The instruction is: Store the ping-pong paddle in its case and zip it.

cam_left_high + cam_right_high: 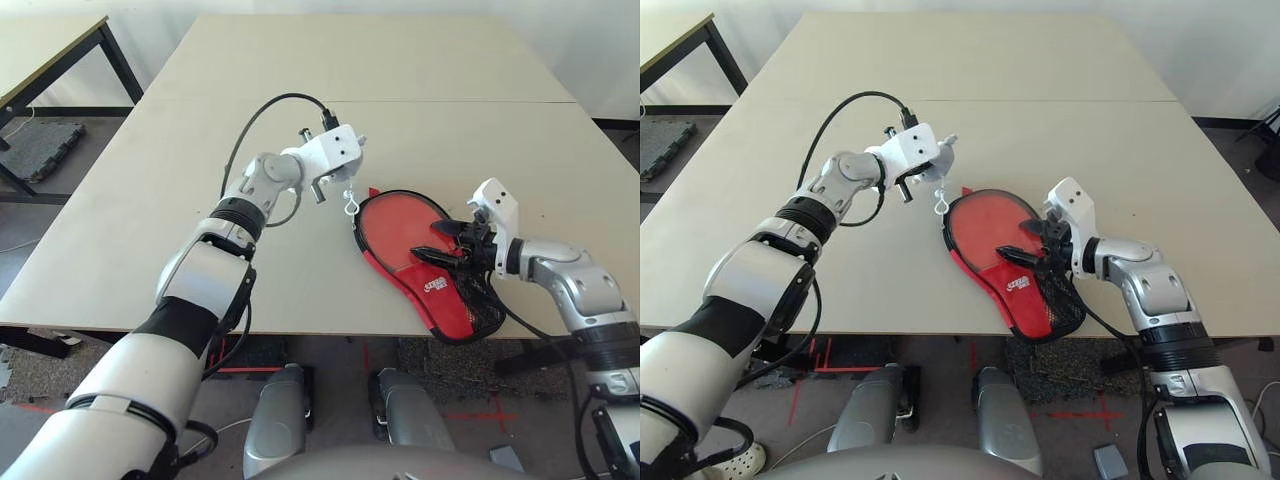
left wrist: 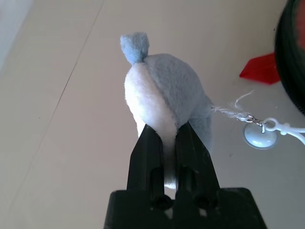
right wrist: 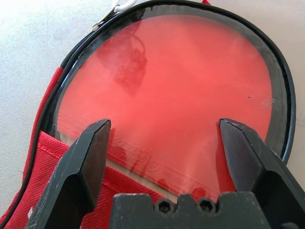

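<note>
One case (image 1: 430, 270) sits near the desk's (image 1: 400, 70) front edge, right of middle, with one paddle (image 3: 181, 81) lying in it, round face showing. Far half is wide open. Left gripper (image 2: 166, 136) is clamped on a fluffy ball (image 2: 164, 90); right gripper (image 3: 164, 143) is spread wide over the paddle. The case's white logo is unreadable.

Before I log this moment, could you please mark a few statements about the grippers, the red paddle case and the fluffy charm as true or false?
1. The left gripper is shut on the grey-white fluffy ball. True.
2. The round red rubber paddle face lies fully zipped out of sight. False: it shows inside the open red fabric case.
3. The right gripper is open, over the paddle face. True.
4. The case lies at the far edge of the pale table. False: it lies near the near edge.
5. A white clip hangs by a string from the ball. True.
</note>
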`<control>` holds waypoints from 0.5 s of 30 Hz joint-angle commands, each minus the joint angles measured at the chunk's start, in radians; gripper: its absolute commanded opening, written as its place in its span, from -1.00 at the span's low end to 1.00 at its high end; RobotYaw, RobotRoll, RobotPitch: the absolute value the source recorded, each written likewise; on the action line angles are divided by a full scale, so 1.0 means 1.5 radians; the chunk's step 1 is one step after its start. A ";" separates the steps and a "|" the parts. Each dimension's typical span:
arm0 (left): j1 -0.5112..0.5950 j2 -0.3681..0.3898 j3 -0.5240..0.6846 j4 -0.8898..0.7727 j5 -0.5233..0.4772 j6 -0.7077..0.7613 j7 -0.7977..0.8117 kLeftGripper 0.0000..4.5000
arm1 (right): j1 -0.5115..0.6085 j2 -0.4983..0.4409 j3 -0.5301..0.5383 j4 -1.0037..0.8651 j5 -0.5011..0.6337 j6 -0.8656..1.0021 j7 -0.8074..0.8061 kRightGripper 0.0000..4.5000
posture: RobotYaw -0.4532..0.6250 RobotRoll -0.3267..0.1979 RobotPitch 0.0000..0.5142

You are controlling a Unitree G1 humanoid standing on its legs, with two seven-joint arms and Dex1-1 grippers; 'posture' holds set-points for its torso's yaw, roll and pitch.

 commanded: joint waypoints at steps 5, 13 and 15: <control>-0.042 0.004 -0.033 0.036 0.064 0.012 0.086 -1.00 | 0.039 0.012 0.028 0.014 -0.013 0.033 -0.008 1.00 | -0.16 0.25 -0.59; -0.054 -0.013 -0.045 0.051 0.093 0.023 0.108 -1.00 | 0.042 0.017 0.028 0.011 -0.015 0.033 -0.014 1.00 | -0.19 0.25 -0.55; -0.057 -0.019 -0.045 0.054 0.096 0.026 0.119 -1.00 | 0.045 0.022 0.023 0.007 -0.009 0.035 -0.017 1.00 | -0.21 0.25 -0.53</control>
